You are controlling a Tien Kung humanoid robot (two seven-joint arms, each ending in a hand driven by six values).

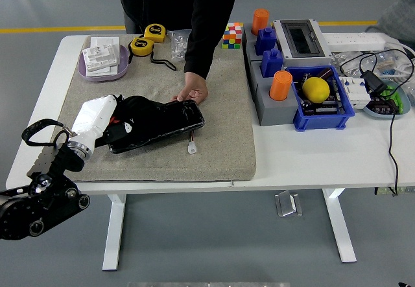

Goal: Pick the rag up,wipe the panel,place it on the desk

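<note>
So this looks like the wiping step. The robot's left hand (120,120), white forearm shell with dark fingers, sits on the left end of the glossy black rectangular panel (159,126). Whatever rag it has is dark and blends into both the fingers and the panel, so I honestly can't tell whether the fingers are curled around cloth or just pressed flat on it. No right arm showing anywhere.

The panel lies on the grey felt mat (220,138) covering the left half of the white table (311,160). Its long axis runs roughly left to right, tilted a bit: left end nearer the robot's edge, right end pointing up and away toward the person. A person's hand (193,92) at the far side rests on that upper right corner, seemingly pinning it down. A little white connector on thin wires (192,146) dangles off the panel's near edge.

My guess for the next move: drag the hand along that long axis toward the right end, keeping pressure down, stopping short of the person's fingers, then set the rag on bare table.
</note>
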